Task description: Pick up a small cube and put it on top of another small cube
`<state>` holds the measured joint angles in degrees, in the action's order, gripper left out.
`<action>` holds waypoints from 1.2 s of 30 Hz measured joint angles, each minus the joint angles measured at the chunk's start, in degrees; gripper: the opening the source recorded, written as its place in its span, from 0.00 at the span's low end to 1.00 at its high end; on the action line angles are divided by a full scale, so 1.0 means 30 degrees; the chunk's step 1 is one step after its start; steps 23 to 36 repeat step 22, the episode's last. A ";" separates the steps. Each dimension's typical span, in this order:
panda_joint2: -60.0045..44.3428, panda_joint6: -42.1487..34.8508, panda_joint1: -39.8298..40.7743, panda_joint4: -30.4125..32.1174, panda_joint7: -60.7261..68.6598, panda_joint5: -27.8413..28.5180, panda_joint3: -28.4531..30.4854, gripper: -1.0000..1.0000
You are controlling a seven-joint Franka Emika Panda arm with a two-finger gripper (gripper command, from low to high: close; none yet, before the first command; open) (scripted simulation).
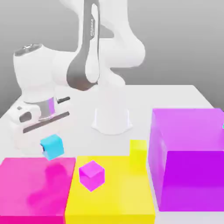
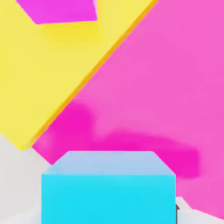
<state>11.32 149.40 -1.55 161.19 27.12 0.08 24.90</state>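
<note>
The small cube (image 1: pixel 53 146) is plain cyan and hangs in the air above the back part of the big pink block (image 1: pixel 35 188). My gripper (image 1: pixel 50 148) comes down on it from above and is shut on it. In the hand view the small cube (image 2: pixel 108 192) sits close up between the fingers, with the pink block (image 2: pixel 175 87) and yellow block (image 2: pixel 52 74) beyond it. A small magenta cube (image 1: pixel 92 175) rests on the big yellow block (image 1: pixel 113 197). A small yellow cube (image 1: pixel 138 151) stands at that block's back edge.
A tall purple block (image 1: pixel 188 157) rises at the exterior view's right, with a sliver of cyan (image 1: pixel 222 126) at the picture's edge above it. The arm's white base (image 1: pixel 111 116) stands behind the blocks on the white table (image 1: pixel 175 94).
</note>
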 joint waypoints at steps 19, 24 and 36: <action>0.3062 0.0056 -0.5795 0.2993 -0.1084 0.1045 -0.6682 1.00; 0.3062 0.0055 -0.5795 0.2993 -0.1084 0.1045 -0.6682 1.00; 0.3062 0.0055 -0.5795 0.2993 -0.1084 0.1045 -0.6682 1.00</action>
